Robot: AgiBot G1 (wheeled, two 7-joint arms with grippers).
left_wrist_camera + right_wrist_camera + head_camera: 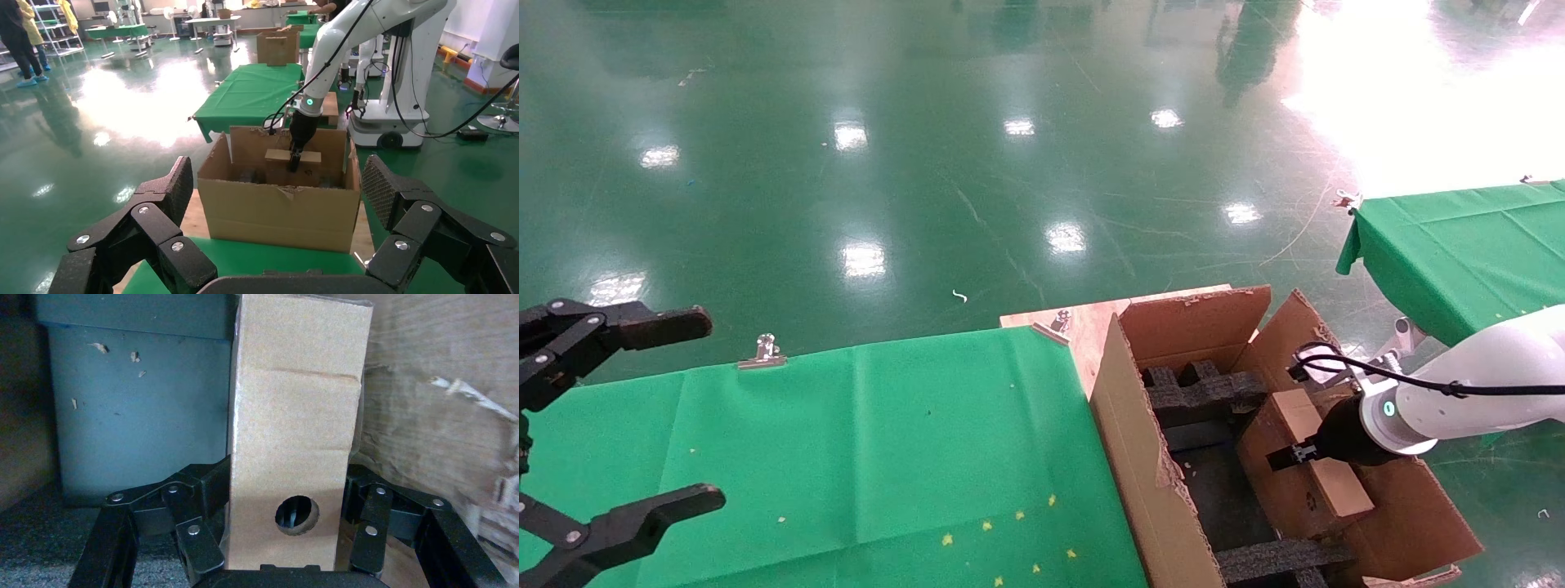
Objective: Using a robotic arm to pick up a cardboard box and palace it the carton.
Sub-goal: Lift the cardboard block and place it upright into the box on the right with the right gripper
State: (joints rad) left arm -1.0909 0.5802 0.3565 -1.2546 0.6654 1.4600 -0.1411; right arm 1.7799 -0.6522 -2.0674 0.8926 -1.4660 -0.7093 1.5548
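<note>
Carton (1140, 457), flaps up, stands off the green worktop's (846, 457) right edge, black foam spacers (1201, 392) inside. I see my right gripper (1291, 455) inside it, near the carton's right wall, fingers clamped on the cardboard box (1324, 453), which sits tilted. My left gripper (625, 416) hovers spread wide above the worktop's left edge.
</note>
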